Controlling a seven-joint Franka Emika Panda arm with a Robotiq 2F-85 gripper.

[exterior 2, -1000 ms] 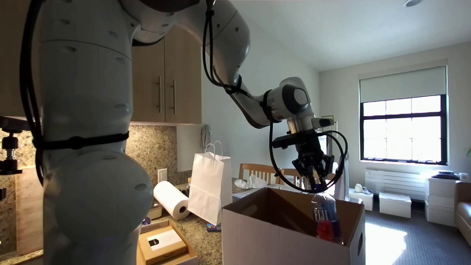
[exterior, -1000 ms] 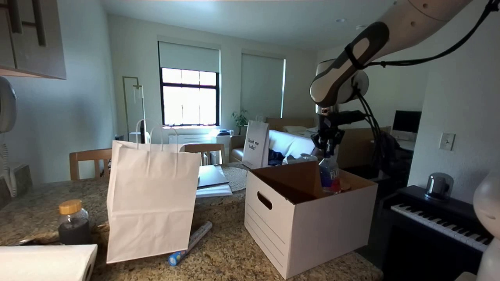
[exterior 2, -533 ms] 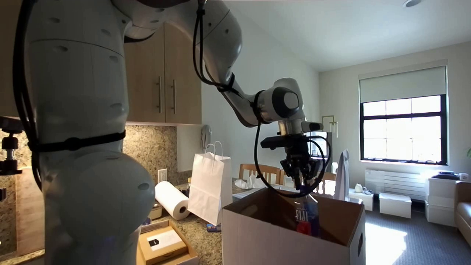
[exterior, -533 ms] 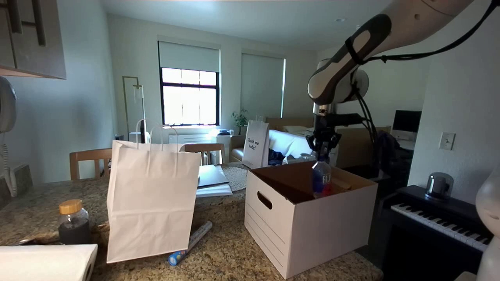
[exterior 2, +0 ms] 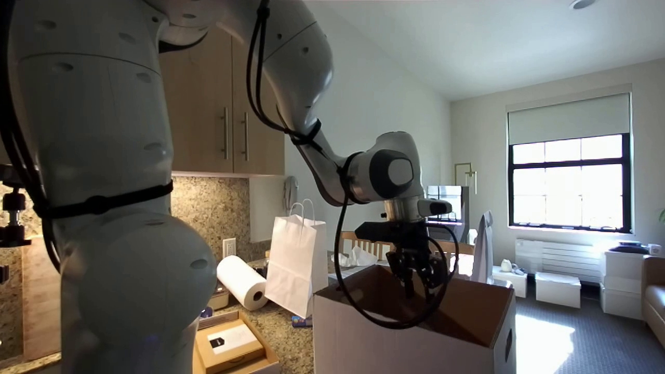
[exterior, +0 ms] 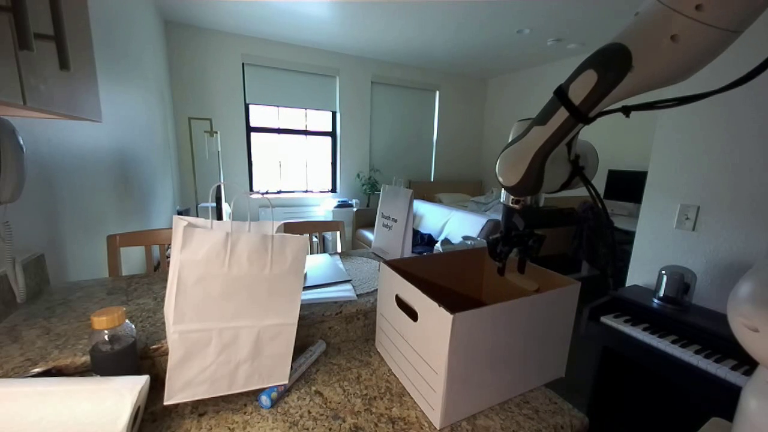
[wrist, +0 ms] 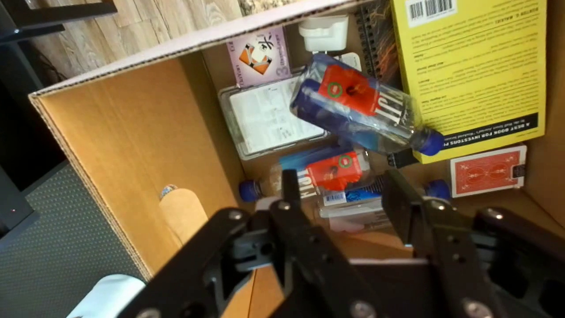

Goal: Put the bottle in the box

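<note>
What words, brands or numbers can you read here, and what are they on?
"FIJI": upper bottle in the wrist view, inside the box.
"FIJI": lower bottle, partly blurred.
"A BEST BOOK FOR INVESTORS…": yellow book, upside down.
"3": purple packet.
"Touch me baby!": far paper bag.
Too small or blurred to read: the book's finer print, the packet's other lettering, the white card, the blue-tipped tube.

Cabinets (exterior 2: 210, 109), sofa (exterior: 450, 221) and bed (exterior: 467, 198) show a home.
</note>
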